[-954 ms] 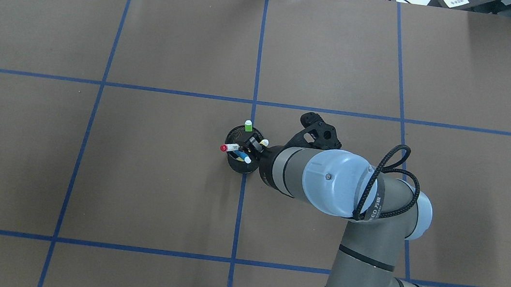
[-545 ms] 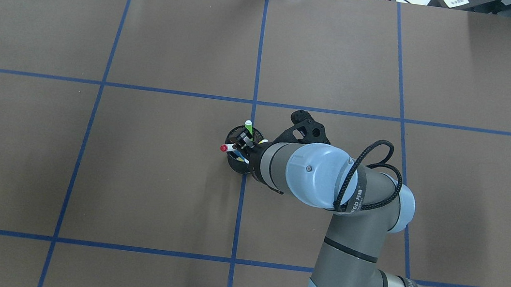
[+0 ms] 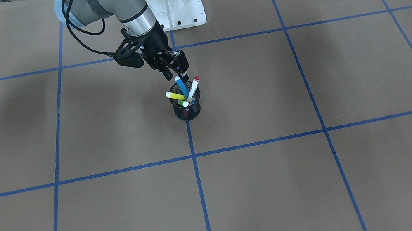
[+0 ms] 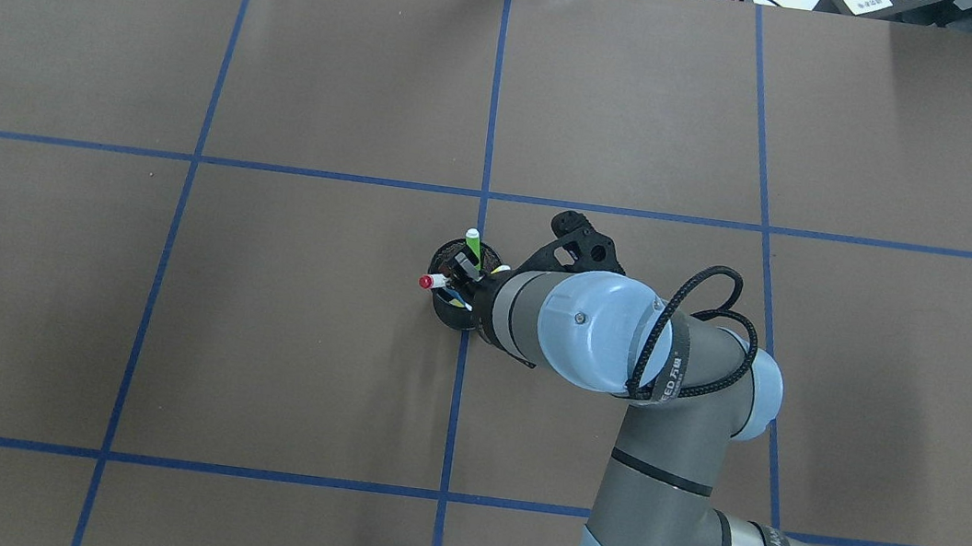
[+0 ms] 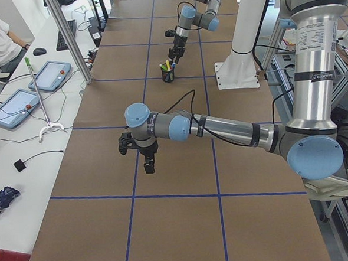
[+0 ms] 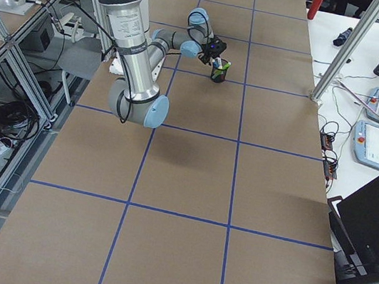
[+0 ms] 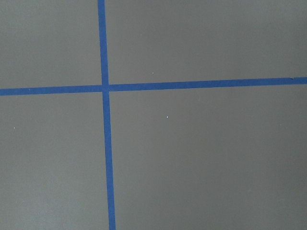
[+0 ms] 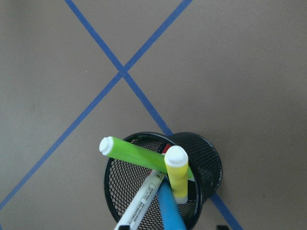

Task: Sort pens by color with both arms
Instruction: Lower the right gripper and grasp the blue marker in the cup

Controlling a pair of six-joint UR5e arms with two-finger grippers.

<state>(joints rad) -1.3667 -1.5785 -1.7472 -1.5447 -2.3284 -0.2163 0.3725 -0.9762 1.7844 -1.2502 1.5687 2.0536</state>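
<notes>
The black two-finger right gripper (image 3: 177, 71) is held, fingers spread, over the black mesh cup (image 3: 187, 113), the blue marker pen (image 3: 182, 87) topped between them; the yellow pen (image 3: 174, 95), light green pen (image 8: 136, 153) and red-tipped white pen (image 3: 193, 88) are leaned alongside.

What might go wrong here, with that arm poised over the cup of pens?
The right hand is open over the blue pen, but the white pen leans right beside it, so both may get pinched. The pens cross inside the cup, and nothing holds it down: pulling one out at a slant might drag the others or tip it.
</notes>
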